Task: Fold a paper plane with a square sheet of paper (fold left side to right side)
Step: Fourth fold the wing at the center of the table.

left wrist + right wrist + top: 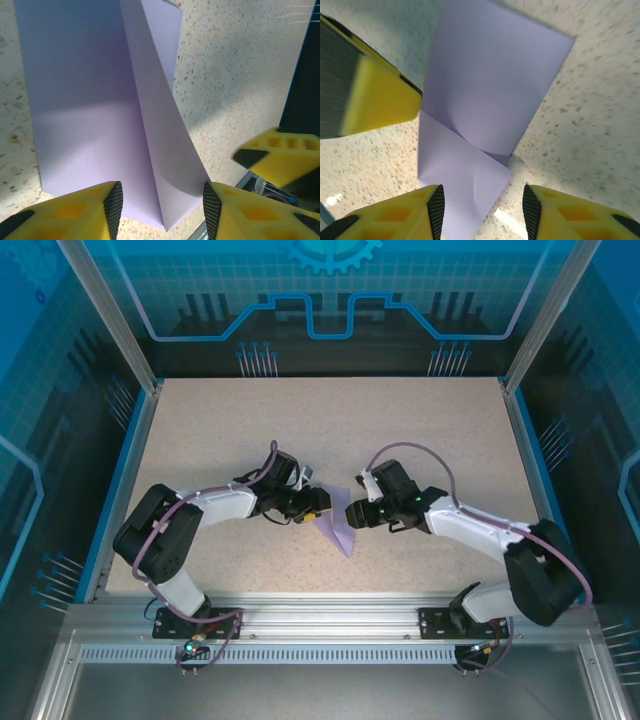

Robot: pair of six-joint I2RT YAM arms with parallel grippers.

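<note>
Left gripper [162, 202] spread astride the near edge of the thin lavender square sheet of paper [85, 115]; right gripper [482, 205] spread above it; it lies centrally on the speckled beige table [220, 430], one flap raised; I'd align edges first, then press the crease.

surface: speckled beige table [420, 430], blue rim along the sides | on it: just one sheet of purple paper [338, 525], middle-front-ish | how it lies: one part flat on the table, other flap creased and lifting off it (curls a bit near the corner) | paper: plain, no marks
</note>
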